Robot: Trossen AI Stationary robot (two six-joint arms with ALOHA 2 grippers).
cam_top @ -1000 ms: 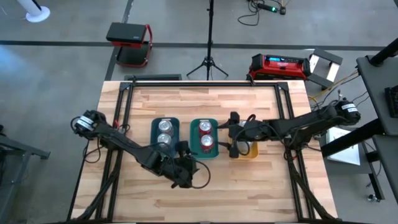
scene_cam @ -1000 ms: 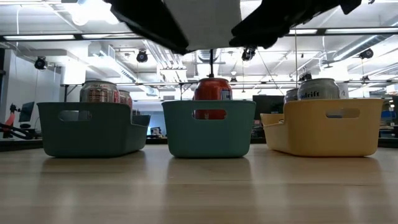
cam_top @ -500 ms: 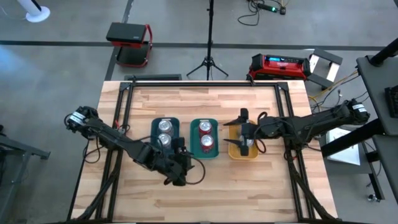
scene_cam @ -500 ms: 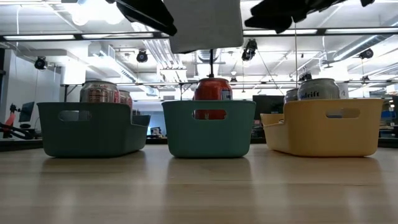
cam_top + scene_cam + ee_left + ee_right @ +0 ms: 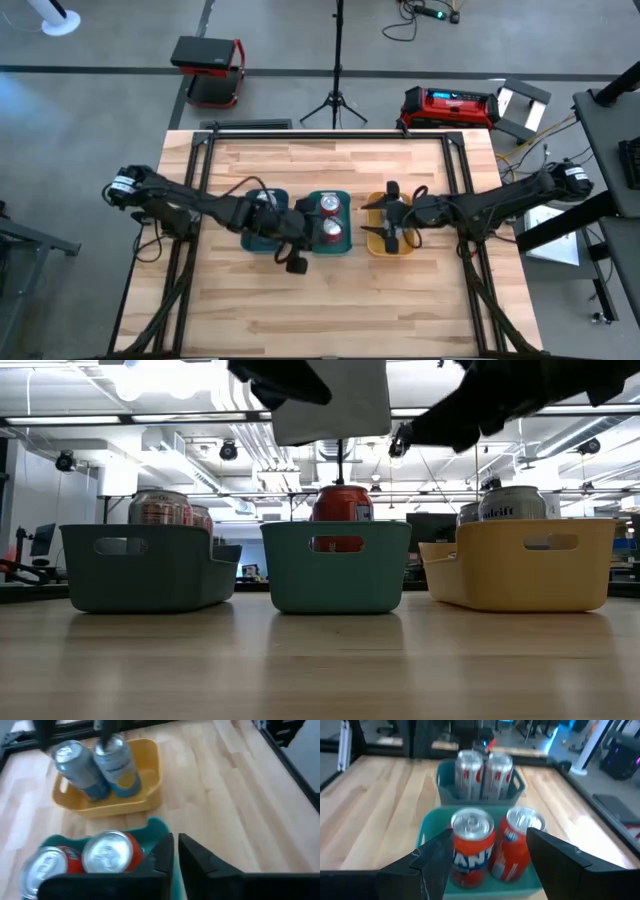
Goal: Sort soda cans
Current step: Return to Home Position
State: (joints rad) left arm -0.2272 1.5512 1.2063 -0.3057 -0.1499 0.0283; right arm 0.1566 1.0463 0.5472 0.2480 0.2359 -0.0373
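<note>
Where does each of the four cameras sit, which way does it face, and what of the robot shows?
High: overhead, facing down on the table; both arms show.
Low: at tabletop height, facing level at three bins; arms overhead.
Left wrist: faces the yellow bin; left end effector shut.
Right wrist: faces the green bin; right end effector open.
Shared: both wrist views show the red cans.

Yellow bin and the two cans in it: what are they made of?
The yellow bin looks like moulded plastic: matte, opaque, with rounded rim and corners. The two cans are likely thin metal, probably aluminium: shiny silver tops and printed silver-blue bodies.
</note>
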